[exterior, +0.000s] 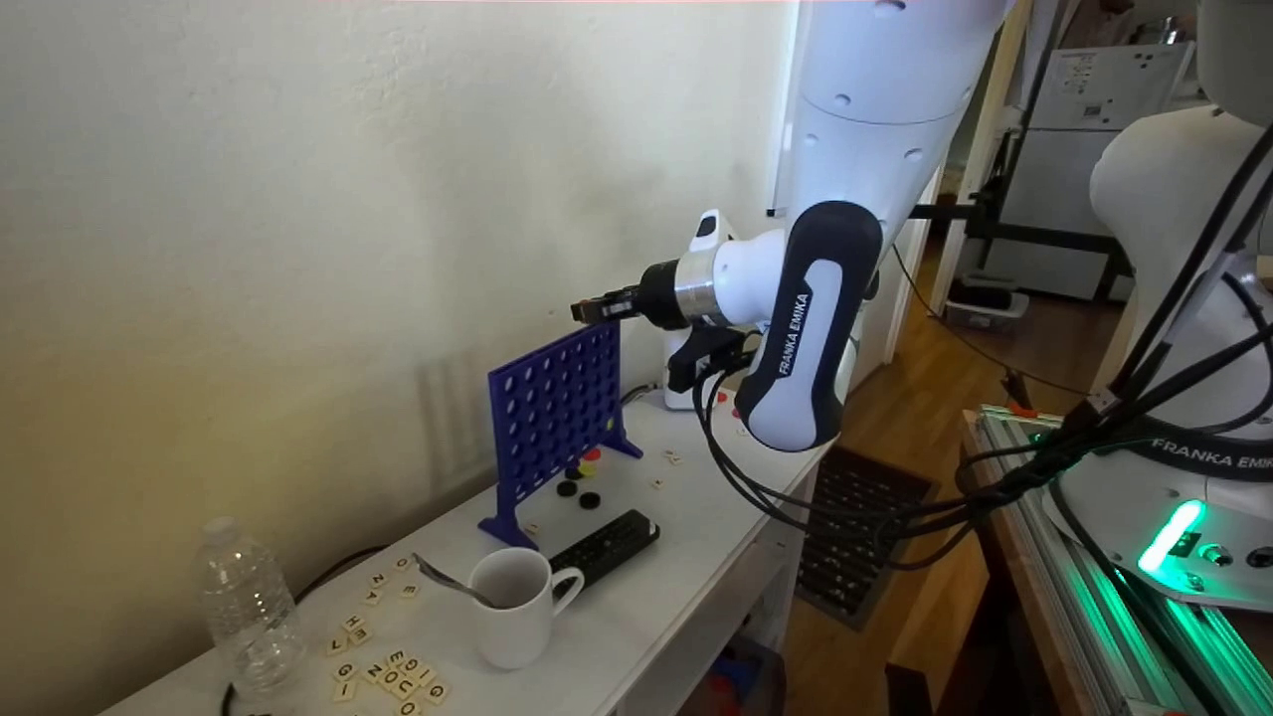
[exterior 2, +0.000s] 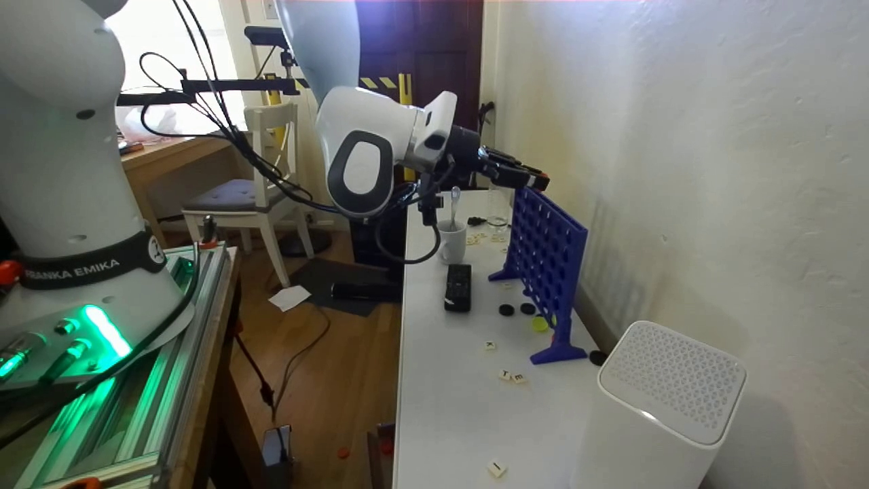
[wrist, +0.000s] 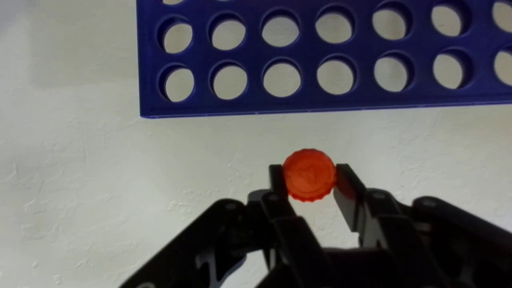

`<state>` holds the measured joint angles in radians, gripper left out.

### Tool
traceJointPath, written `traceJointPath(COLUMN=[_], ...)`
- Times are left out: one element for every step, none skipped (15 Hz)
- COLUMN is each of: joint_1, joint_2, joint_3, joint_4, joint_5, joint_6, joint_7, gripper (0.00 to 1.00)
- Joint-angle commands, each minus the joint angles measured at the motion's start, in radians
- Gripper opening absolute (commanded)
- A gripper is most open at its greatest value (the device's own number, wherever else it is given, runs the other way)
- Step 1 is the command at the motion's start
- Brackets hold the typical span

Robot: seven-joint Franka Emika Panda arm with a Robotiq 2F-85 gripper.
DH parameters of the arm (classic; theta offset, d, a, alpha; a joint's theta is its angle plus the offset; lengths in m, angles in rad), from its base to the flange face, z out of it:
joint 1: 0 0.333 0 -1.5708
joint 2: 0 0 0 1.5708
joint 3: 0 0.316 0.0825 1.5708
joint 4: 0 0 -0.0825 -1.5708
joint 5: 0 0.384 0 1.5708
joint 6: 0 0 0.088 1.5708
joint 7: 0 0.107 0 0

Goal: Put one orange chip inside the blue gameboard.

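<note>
End effector [wrist: 310, 177]: closed on one orange chip [wrist: 309, 175], just above the top rim of one blue gameboard [exterior: 555, 410]. Blue gameboard upright, nearer the wall-side edge of the counter [exterior: 691, 497]. One white mug [exterior: 517, 636], nearer the opposite edge, contains one spoon [exterior: 450, 580]; one remote [exterior: 609, 549] nearby.

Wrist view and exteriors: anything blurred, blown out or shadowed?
Wrist view: gripper dark and slightly soft, orange chip crisper. In an exterior view: window blown out. Both exterior views: green base light glares; faint streaky shadow on the wall.
</note>
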<state>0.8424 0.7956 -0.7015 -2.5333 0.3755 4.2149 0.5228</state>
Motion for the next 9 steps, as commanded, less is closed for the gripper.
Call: traceJointPath(joint_1=[0.0, 0.0, 0.0, 0.0, 0.0, 0.0, 0.0, -0.192, -0.034], joint_2=[0.004, 0.006, 0.006, 0.007, 0.007, 0.007, 0.007, -0.088, 0.023], joint_3=[-0.001, -0.002, -0.003, -0.003, -0.003, -0.003, -0.003, 0.188, 0.024], joint_4=[0.0, 0.001, 0.001, 0.001, 0.001, 0.001, 0.001, 0.026, 0.024], joint_5=[-0.001, -0.001, -0.001, -0.001, -0.001, -0.002, -0.002, 0.034, 0.003], joint_6=[0.0, 0.0, 0.0, 0.0, 0.0, 0.0, 0.0, 0.054, 0.004], joint_7=[0.004, 0.007, 0.008, 0.008, 0.009, 0.009, 0.009, -0.169, -0.007], gripper=[0.36, 0.36, 0.36, 0.36, 0.36, 0.36, 0.11, 0.11, 0.11])
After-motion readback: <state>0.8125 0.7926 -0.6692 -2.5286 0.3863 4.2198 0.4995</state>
